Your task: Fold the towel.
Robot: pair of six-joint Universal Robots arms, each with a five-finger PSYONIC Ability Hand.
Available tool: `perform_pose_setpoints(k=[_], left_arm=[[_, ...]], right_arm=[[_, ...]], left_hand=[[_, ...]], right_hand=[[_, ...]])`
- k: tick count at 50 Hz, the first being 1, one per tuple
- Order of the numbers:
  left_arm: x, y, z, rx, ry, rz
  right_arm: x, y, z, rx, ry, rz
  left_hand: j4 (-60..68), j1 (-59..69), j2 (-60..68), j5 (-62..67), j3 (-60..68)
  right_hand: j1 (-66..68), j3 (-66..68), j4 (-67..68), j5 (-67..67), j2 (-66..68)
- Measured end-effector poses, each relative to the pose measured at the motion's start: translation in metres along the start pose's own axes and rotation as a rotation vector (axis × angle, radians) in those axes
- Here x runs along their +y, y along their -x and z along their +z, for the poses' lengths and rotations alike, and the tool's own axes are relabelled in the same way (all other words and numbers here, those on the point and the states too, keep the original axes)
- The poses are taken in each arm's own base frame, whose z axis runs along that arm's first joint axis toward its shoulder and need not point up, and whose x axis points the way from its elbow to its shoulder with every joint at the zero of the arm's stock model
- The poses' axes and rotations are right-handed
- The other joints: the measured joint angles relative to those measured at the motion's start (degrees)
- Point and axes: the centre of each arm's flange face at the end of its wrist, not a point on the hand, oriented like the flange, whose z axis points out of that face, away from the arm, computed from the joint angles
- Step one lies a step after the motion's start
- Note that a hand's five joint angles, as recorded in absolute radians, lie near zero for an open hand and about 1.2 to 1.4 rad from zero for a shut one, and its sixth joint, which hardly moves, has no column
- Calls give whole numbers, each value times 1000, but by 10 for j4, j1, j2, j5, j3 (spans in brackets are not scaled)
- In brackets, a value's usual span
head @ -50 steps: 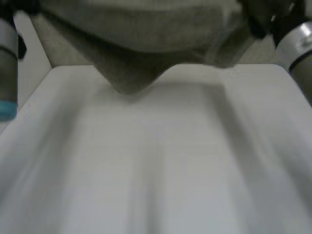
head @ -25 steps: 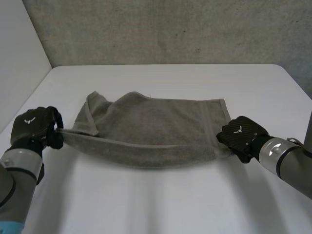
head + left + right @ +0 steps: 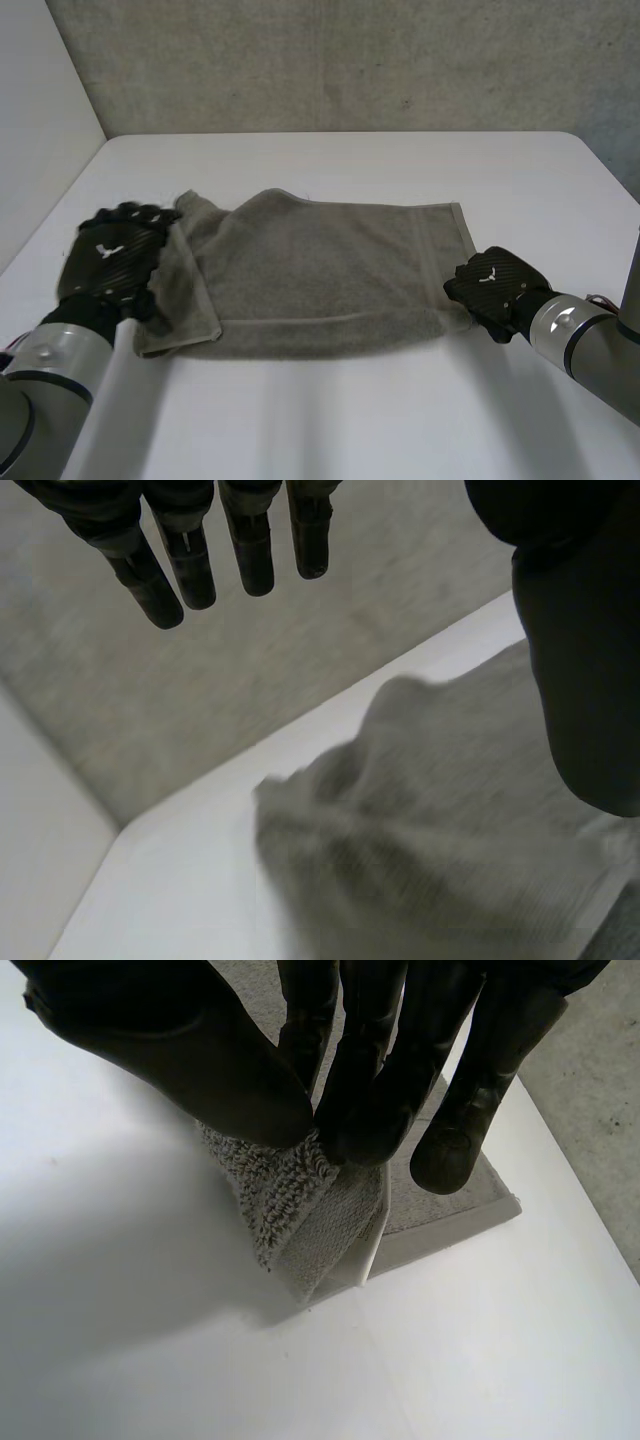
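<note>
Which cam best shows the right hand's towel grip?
Right wrist view: right hand pinches the towel corner between thumb and fingers. Head view gives the hand's back at the towel's edge; left wrist view, the towel's far end.

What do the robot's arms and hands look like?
The left hand and right hand are black, with a woven pattern and a small white emblem on the back. Their fingers are thick and rounded. The left arm and right arm are round and silver-grey.
</note>
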Motion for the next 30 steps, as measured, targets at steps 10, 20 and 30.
perform_pose_setpoints(k=[10,20,30], left_arm=[[-10,-20,14,153,-48,53],[16,-30,53,258,167,148],[27,-20,89,449,304,337]], right_arm=[[2,3,0,-8,8,4],[4,5,-1,-15,15,7],[5,7,-2,-21,18,8]], left_hand=[[1,2,3,5,3],[59,57,61,85,71],[128,126,131,153,139]], right_hand=[[0,0,0,0,0],[0,0,0,0,0],[0,0,0,0,0]])
